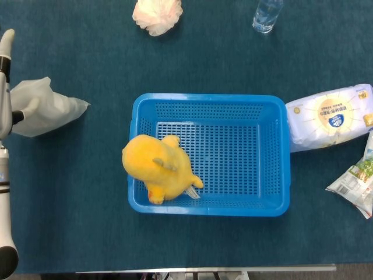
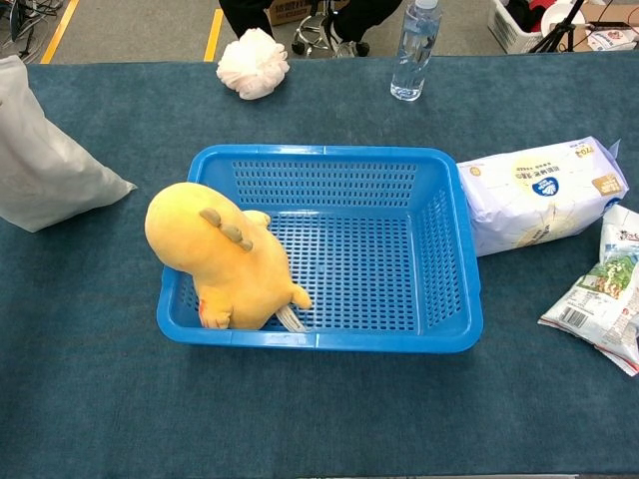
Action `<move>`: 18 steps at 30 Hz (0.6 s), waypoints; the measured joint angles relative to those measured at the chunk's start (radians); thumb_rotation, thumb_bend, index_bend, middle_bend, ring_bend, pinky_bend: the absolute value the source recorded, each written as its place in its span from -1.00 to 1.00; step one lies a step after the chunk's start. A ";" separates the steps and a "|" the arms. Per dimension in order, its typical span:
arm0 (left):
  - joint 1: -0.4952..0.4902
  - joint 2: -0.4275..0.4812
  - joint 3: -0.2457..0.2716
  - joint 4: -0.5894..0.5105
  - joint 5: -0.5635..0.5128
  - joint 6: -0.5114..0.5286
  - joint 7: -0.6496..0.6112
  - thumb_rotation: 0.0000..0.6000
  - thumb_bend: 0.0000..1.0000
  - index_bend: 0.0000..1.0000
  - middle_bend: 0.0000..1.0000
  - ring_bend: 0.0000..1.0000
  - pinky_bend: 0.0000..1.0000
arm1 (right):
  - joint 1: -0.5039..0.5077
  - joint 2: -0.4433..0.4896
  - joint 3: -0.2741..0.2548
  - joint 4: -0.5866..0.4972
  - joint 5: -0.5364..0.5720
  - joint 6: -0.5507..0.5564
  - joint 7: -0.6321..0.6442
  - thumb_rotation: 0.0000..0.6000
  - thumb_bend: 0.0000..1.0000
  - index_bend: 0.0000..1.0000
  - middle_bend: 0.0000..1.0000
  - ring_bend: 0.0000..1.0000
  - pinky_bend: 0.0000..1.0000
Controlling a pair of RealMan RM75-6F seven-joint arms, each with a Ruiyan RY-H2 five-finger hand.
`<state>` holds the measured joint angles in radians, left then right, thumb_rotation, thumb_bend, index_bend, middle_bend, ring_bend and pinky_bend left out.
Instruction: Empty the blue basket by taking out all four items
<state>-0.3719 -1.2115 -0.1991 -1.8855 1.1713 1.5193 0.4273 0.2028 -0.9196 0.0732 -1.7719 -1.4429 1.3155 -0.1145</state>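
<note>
Sitting alone in the blue basket (image 1: 210, 100) (image 2: 319, 156): one yellow plush toy (image 1: 158, 168) (image 2: 220, 254)

Dark teal cloth covers the table (image 1: 87, 233) (image 2: 100, 399), and the basket stands at its middle, long side toward the robot. Well to the left of the basket a crumpled white bag (image 1: 42, 108) (image 2: 45, 170) lies on the cloth, one corner pointing toward the basket. Just right of the basket lies a white tissue pack (image 1: 332, 116) (image 2: 539, 190), its near end close to the basket's right wall. The plush toy slumps in the basket's near left corner, its head leaning over the left rim. Right of the basket and nearer the robot than the tissue pack lies a snack packet (image 1: 355, 181) (image 2: 599, 299). Beyond the basket's far left corner sits a pale bath puff (image 1: 157, 14) (image 2: 253, 62), and beyond its far right corner a clear water bottle (image 1: 267, 14) (image 2: 412, 50) stands upright. Of the left hand (image 1: 5, 52) only a grey sliver shows at the picture edge beside the bag; it has let go of the bag. Neither view shows the right hand
</note>
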 measured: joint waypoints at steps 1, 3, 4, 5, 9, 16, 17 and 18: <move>0.002 0.005 0.002 -0.007 0.013 -0.005 -0.030 1.00 -0.75 -0.80 -0.86 -0.62 -0.12 | 0.000 0.001 0.001 -0.002 -0.005 0.004 0.000 1.00 -1.00 -0.91 -0.52 -0.61 -0.04; 0.008 0.027 0.012 -0.031 0.045 -0.028 -0.111 1.00 -0.75 -0.74 -0.84 -0.67 -0.17 | 0.000 0.003 0.002 -0.006 -0.013 0.009 0.001 1.00 -1.00 -0.91 -0.52 -0.61 -0.04; 0.009 0.041 0.018 -0.044 0.060 -0.043 -0.148 1.00 -0.75 -0.73 -0.84 -0.71 -0.20 | 0.001 0.004 0.002 -0.008 -0.018 0.013 0.000 1.00 -1.00 -0.91 -0.52 -0.61 -0.04; 0.010 0.058 0.025 -0.059 0.075 -0.063 -0.186 1.00 -0.75 -0.72 -0.84 -0.74 -0.23 | 0.001 0.004 0.003 -0.010 -0.022 0.015 0.000 1.00 -1.00 -0.91 -0.52 -0.61 -0.04; 0.006 0.160 0.071 -0.122 0.148 -0.198 -0.333 1.00 -0.75 -0.66 -0.84 -0.78 -0.26 | 0.003 0.006 0.007 -0.014 -0.035 0.026 -0.001 1.00 -1.00 -0.89 -0.52 -0.61 -0.04; -0.027 0.284 0.159 -0.181 0.268 -0.411 -0.473 1.00 -0.75 -0.66 -0.86 -0.87 -0.36 | 0.005 0.009 0.010 -0.021 -0.041 0.031 -0.006 1.00 -1.00 -0.88 -0.52 -0.61 -0.04; -0.032 0.293 0.167 -0.184 0.279 -0.428 -0.488 1.00 -0.74 -0.66 -0.87 -0.88 -0.38 | 0.005 0.010 0.010 -0.022 -0.039 0.031 -0.007 1.00 -1.00 -0.88 -0.52 -0.61 -0.04; -0.039 0.301 0.174 -0.186 0.290 -0.445 -0.506 1.00 -0.75 -0.66 -0.89 -0.90 -0.39 | 0.004 0.010 0.010 -0.022 -0.038 0.030 -0.007 1.00 -1.00 -0.88 -0.52 -0.61 -0.04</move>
<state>-0.4107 -0.9105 -0.0246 -2.0719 1.4616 1.0739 -0.0789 0.2072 -0.9095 0.0828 -1.7936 -1.4808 1.3457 -0.1218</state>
